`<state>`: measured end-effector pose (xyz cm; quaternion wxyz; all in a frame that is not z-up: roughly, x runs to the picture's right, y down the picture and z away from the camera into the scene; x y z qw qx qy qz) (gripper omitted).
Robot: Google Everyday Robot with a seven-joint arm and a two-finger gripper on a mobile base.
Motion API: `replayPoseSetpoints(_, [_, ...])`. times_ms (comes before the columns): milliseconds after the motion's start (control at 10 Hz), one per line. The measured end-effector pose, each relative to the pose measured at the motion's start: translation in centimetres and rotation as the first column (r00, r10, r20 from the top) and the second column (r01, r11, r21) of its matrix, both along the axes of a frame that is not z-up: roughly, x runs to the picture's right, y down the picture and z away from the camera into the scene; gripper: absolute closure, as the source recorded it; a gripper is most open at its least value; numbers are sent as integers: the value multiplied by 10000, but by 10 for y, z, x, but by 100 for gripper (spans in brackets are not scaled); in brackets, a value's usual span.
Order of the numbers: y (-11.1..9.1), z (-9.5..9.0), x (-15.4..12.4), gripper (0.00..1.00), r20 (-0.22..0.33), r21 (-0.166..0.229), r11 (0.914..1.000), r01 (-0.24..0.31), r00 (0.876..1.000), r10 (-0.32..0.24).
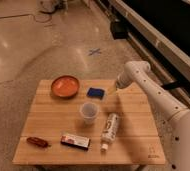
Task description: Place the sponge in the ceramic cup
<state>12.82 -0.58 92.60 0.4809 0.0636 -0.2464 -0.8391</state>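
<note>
The dark-blue sponge (95, 92) lies flat on the wooden table (138, 125), at the back middle. My gripper (109, 94) hangs just to the sponge's right, well above the tabletop, on the white arm that reaches in from the right. Its jaws are open, with nothing between them. The white ceramic cup (89, 112) stands upright a little in front of the sponge, near the table's middle, and apart from the gripper.
An orange bowl (65, 86) sits at the back left, beside the sponge. A white tube (109, 131) lies in front of the cup to the right. A black-and-red flat box (75, 141) and a small reddish object (37, 142) lie near the front edge.
</note>
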Motion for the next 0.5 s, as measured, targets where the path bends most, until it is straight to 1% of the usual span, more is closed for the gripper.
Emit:
replayPoseSetpoints(100, [2, 8, -10, 20, 359, 265, 9984, 503, 9980, -513])
replayPoseSetpoints(300, [7, 19, -22, 20, 831, 495, 9932, 1052, 9906, -1091])
replayPoseSetpoints(400, [11, 27, -32, 20, 1149, 611, 9879, 1424, 9822, -1487])
replayPoseSetpoints(500, [14, 36, -40, 20, 1378, 636, 9832, 1708, 9743, -1782])
